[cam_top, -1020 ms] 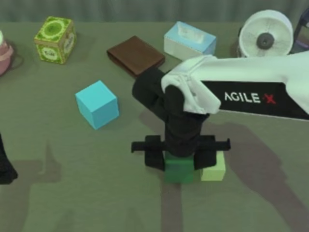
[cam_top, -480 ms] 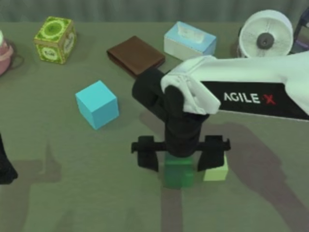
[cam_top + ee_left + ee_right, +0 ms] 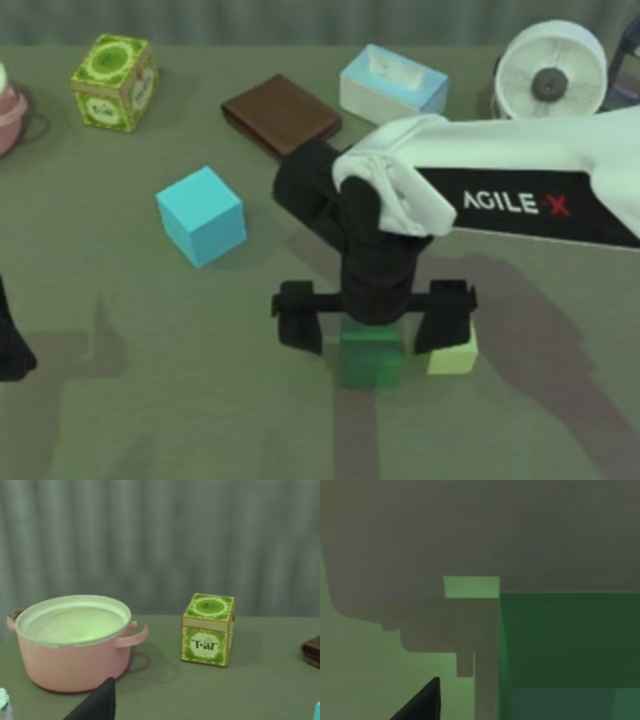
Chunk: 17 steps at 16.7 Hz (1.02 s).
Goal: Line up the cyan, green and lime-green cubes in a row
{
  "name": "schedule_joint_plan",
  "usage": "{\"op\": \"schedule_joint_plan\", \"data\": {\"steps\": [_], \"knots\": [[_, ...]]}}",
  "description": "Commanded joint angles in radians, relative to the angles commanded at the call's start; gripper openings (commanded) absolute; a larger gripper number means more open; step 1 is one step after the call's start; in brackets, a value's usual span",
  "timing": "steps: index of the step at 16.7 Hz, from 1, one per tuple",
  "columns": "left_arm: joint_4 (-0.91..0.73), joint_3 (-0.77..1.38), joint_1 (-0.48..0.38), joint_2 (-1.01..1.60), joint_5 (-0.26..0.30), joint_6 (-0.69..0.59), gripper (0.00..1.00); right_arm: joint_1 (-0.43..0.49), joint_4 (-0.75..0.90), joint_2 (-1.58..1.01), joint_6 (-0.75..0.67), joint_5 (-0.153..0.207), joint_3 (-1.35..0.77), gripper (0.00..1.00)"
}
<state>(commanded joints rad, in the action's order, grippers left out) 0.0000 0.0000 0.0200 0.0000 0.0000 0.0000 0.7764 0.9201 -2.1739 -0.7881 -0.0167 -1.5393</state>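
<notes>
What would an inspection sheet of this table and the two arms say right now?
Surface: olive table, arm shadows on it.
Job's things: green cube beside lime-green cube near the front; cyan cube apart, toward the left.
Clutter: patterned box, brown wallet, tissue box, white fan, pink pot.
Grippers: right gripper open, straddling the green cube; left arm parked at the left edge.
Cables: nothing seen.
Surroundings: grey curtain behind the table.
</notes>
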Motion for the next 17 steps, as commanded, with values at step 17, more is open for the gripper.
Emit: {"op": "schedule_joint_plan", "data": {"steps": [17], "knots": [[-0.089,0.102,-0.044,0.086,0.022,0.038,1.0,-0.034,0.184,0.175,0.052,-0.033,-0.08,1.0]]}}
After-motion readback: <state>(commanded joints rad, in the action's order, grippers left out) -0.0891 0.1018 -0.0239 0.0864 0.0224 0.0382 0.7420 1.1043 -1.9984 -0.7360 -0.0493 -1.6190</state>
